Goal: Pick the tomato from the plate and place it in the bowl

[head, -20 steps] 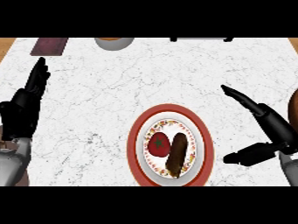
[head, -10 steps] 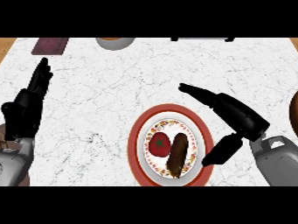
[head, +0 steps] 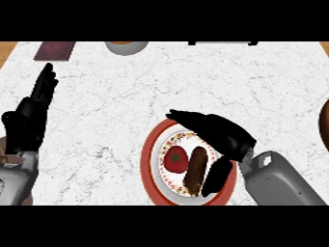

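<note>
Evidently the right hand (head: 224,135) hangs over the plate (head: 149,164) with its fingers (head: 188,117) apart and straight, holding nothing, seemingly so that the sausage, lying beside a tomato, falls between fingers and thumb for grasping.

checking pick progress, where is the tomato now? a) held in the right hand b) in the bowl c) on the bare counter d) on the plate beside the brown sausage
d: the tomato lies on the plate, just left of the brown sausage, while the right hand hovers open over the plate.
</note>
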Controlling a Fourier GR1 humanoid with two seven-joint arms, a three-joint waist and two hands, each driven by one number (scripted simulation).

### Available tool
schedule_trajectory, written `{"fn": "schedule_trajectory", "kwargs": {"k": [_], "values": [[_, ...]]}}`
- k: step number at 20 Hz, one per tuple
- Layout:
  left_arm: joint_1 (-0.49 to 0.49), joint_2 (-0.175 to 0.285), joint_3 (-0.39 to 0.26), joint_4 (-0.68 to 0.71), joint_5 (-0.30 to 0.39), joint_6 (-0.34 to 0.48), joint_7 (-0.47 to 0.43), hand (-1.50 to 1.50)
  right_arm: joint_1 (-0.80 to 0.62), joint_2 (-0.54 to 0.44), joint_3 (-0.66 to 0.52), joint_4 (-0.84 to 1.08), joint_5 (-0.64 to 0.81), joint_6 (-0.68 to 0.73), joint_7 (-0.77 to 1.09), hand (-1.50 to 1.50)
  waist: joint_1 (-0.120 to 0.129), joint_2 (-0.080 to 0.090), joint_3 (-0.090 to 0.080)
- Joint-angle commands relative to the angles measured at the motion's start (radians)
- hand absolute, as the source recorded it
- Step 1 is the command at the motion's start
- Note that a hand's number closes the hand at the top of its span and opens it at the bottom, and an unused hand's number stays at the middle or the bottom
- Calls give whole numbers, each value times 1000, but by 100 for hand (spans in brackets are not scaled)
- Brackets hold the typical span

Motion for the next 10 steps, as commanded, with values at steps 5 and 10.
{"fn": "schedule_trajectory", "kwargs": {"k": [5,10], "values": [[-101,-26,33,51,-36,-21,51,0,14,85,83,150,163,0,36,-150,-4,2,1],[-108,-87,66,158,-48,-49,-42,0,-10,141,27,150,194,58,58,-150,-8,2,0]]}}
